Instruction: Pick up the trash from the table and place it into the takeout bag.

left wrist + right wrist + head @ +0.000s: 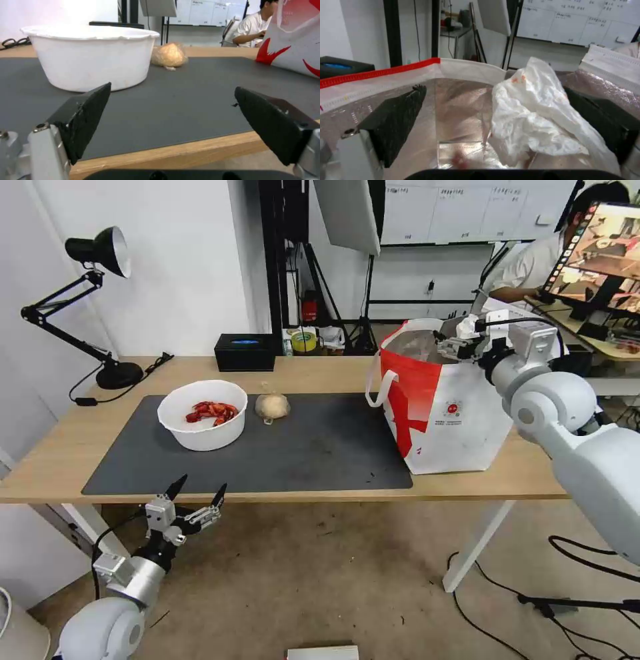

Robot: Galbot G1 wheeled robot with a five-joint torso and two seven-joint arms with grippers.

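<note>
Your right claw point(493, 117), spread wide over the takeout bag point(453, 413), has the tissue point(533, 117) clinging to one finger; it may ride back out. The left claw point(199, 499) waits open at the desk's point(333, 370) 7 o'clock edge.

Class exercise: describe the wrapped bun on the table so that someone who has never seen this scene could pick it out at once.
Find the long light-wood table with its dark grey mat. Near the mat's far edge stands a white round bowl of red shells, and the bun lies just beside it, on the side toward the takeout bag. It is the small beige lump in crinkled clear wrap.

Head view high, facing down over table point(313, 373); left wrist low at near edge; right wrist above takeout bag point(466, 72).
</note>
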